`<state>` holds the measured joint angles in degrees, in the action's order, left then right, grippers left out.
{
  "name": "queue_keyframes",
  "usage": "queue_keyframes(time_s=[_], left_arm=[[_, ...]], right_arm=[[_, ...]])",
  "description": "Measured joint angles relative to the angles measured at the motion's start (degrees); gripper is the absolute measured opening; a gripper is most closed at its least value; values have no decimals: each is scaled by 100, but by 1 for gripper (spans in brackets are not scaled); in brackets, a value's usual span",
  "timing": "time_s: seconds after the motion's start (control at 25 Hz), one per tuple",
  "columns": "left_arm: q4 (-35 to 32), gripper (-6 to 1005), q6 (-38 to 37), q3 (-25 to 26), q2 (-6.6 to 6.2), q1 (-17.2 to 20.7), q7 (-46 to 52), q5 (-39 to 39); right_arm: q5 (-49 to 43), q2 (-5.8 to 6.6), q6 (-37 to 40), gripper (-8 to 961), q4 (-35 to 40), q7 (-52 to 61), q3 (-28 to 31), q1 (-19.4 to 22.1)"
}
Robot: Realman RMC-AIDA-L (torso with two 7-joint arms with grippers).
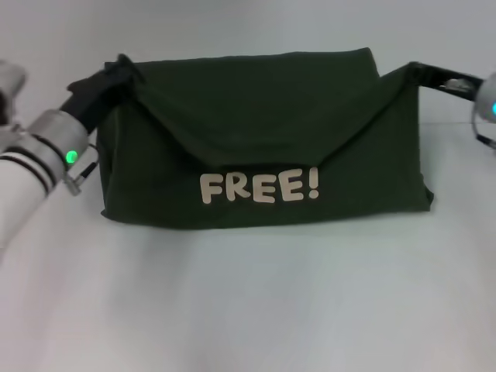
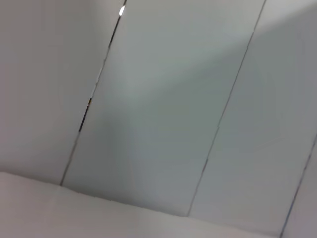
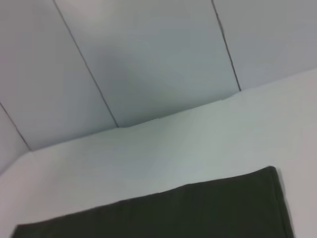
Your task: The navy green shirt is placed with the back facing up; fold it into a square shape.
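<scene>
Mid-fold: the left gripper (image 1: 105, 84) at ten o'clock and the right gripper (image 1: 434, 77) at two o'clock each clench a lifted corner of the navy green shirt (image 1: 263, 155), center table (image 1: 248, 310); next, I reckon, they carry it forward evenly

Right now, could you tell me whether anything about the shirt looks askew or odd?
Yes. The navy green shirt is held up by the left gripper and right gripper, and its cream "FREE!" lettering faces outward, with a diagonal crease sagging across the cloth.
</scene>
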<state>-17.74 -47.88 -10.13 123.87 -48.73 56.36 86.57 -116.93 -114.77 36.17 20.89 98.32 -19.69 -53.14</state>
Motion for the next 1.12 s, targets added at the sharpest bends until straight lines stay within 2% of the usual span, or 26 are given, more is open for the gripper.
queue_keyframes(time_s=[0.16, 0.36, 0.76, 0.88, 1.12], left_arm=[[389, 40, 399, 5, 6, -168, -1034, -496], [701, 64, 606, 4, 12, -176, -1706, -718], [806, 111, 674, -12, 23, -54, -1776, -726], [813, 125, 637, -31, 24, -67, -1752, -728], [810, 153, 573, -6, 39, -56, -1745, -733]], right_arm=[[79, -177, -686, 35, -227, -443, -35, -232], [706, -329, -1085, 38, -478, -1265, -43, -230], [1040, -327, -1059, 51, -606, -1510, -43, -58], [1037, -362, -1046, 54, -576, -1516, -49, -51], [1043, -355, -948, 62, -545, -1602, -360, 24]])
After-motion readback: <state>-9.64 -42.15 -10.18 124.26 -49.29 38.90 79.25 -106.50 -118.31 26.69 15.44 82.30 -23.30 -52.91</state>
